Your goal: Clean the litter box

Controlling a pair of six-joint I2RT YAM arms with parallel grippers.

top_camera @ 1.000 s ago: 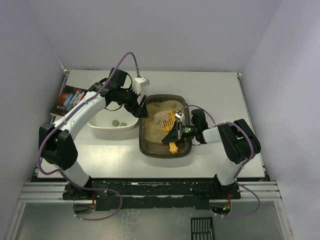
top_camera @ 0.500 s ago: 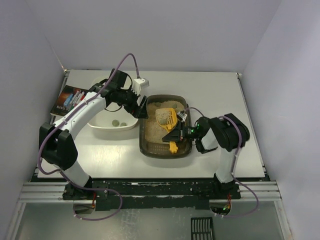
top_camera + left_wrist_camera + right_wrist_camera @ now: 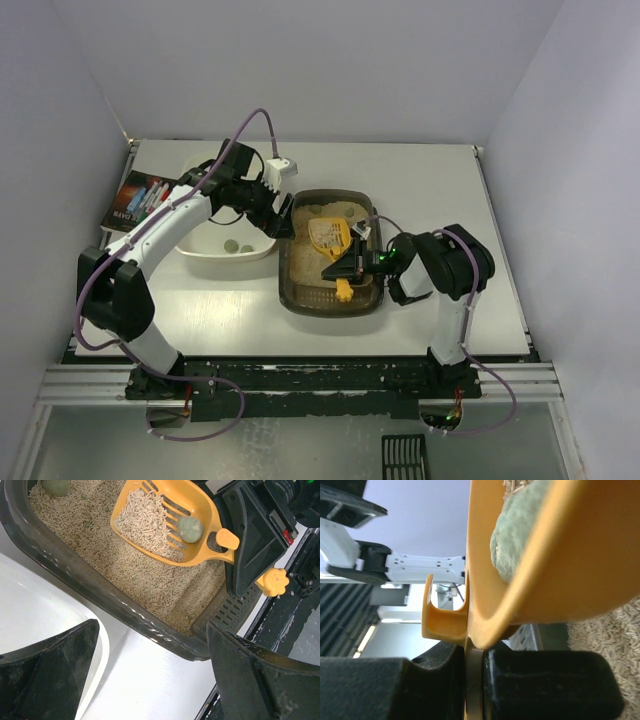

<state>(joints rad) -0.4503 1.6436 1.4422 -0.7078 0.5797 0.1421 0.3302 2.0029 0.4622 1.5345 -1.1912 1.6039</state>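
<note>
The litter box is a dark tray of beige litter in the middle of the table, and its rim shows in the left wrist view. My right gripper is shut on the handle of an orange slotted scoop and holds it over the litter. The scoop carries litter and one grey-green clump. In the right wrist view the gripper clamps the scoop with the clump in it. My left gripper is open and empty above the box's left rim.
A cream-white tub stands left of the litter box with two clumps in it; its rim shows in the left wrist view. Another clump lies in the litter. A printed box sits at the table's left edge.
My right gripper has turned the scoop level and moved it a little toward the far side, with the right elbow folding in. The left arm has barely moved.
</note>
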